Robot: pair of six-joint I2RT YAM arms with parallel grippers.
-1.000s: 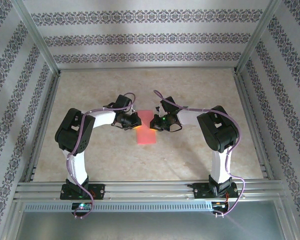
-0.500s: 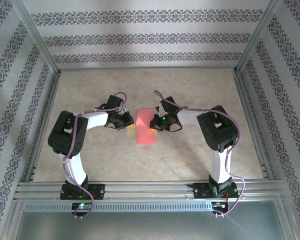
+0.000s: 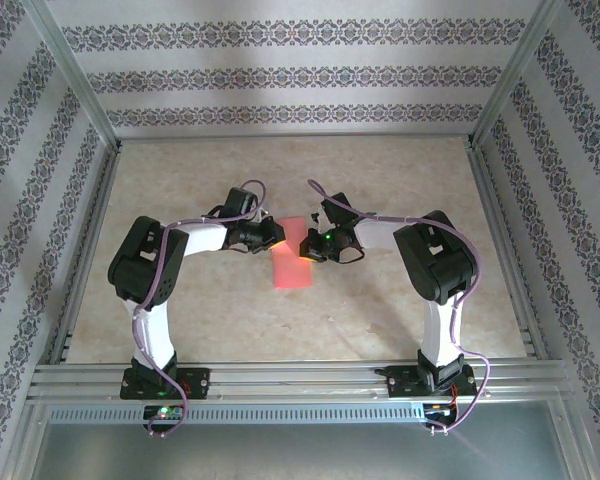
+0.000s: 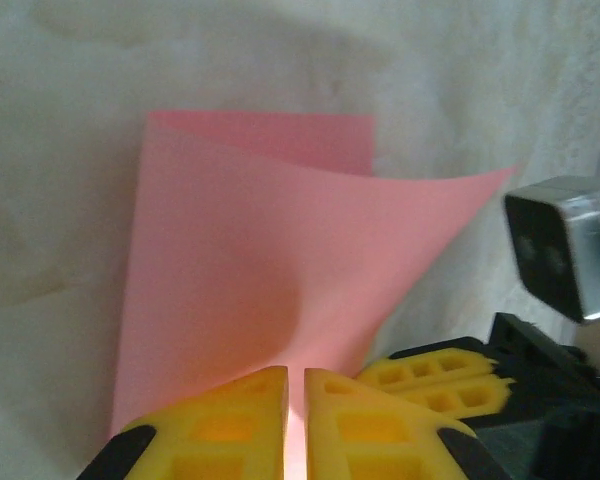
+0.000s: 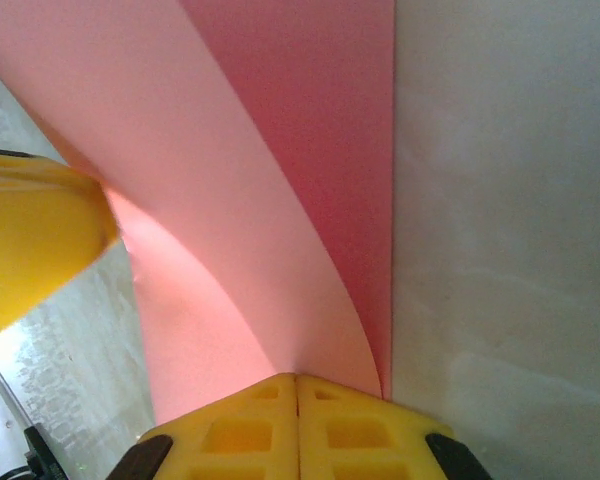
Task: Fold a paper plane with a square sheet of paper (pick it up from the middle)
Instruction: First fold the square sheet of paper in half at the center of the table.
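Both arms bend inward from their bases, elbows pushed out to the sides and forearms angled toward each other over the middle of the beige marbled table point(image 3: 380, 180). The left gripper point(image 3: 276, 237) and right gripper point(image 3: 302, 244) meet almost tip to tip around the middle of the sheet of thin pink-red paper point(image 3: 292, 268), which stretches back toward the bases.

In the left wrist view, the left gripper point(image 4: 295, 378) has its yellow fingers pressed nearly together, pinching the sheet's point(image 4: 250, 250) edge. The sheet bows upward, one corner lifted to the right. The right gripper point(image 5: 297, 382) is likewise clamped on the curling sheet point(image 5: 280, 200), its fingers touching.
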